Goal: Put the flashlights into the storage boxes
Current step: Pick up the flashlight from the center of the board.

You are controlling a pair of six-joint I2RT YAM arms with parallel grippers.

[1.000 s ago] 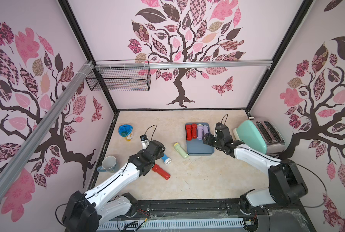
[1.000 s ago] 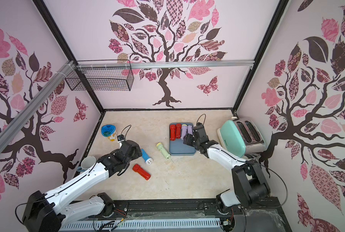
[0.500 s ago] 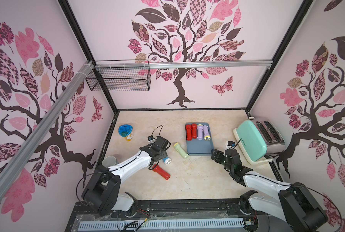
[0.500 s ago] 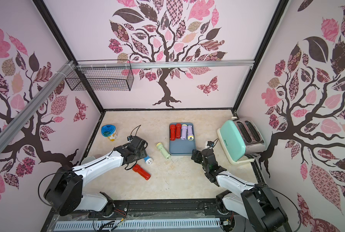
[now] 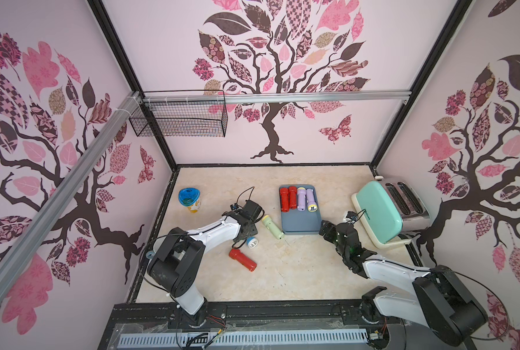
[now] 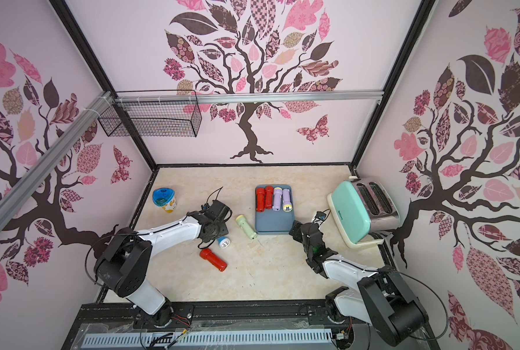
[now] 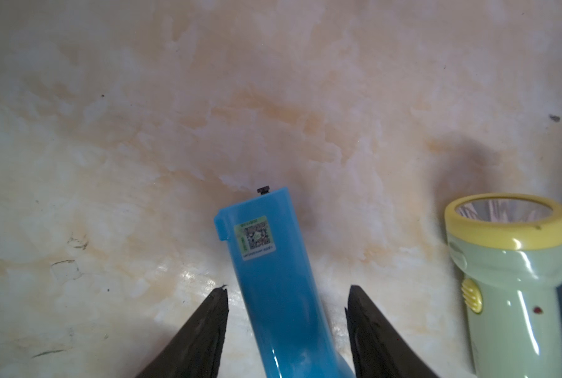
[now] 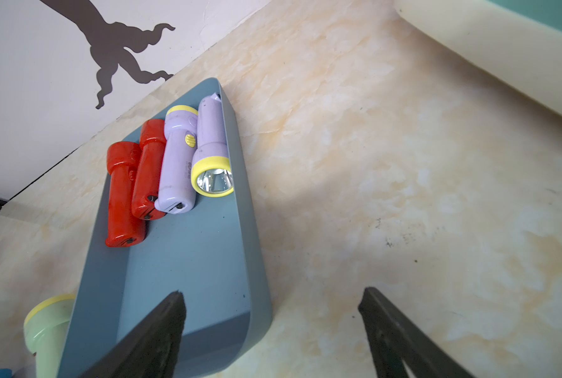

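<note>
Tree-papered walls point(image 5: 313, 145) box in my marble table point(image 5: 298, 272), open room up front. Left claw point(image 7: 286, 291) sits apart around the blue flashlight point(image 7: 273, 278); right claw point(image 8: 273, 291) hangs apart, empty, beside the tray point(image 8: 191, 261) holding four flashlights point(image 8: 148, 170).

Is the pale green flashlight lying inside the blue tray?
No, the pale green flashlight lies on the table beside the blue tray.

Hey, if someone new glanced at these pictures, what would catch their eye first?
First the slate-blue tray at mid-table, with two red flashlights and two lilac flashlights lined up at its far end. Next, the left end effector straddles the blue flashlight with jaws open, while the pale green flashlight and the loose red flashlight lie nearby. The mint toaster stands on the robot's right.
</note>
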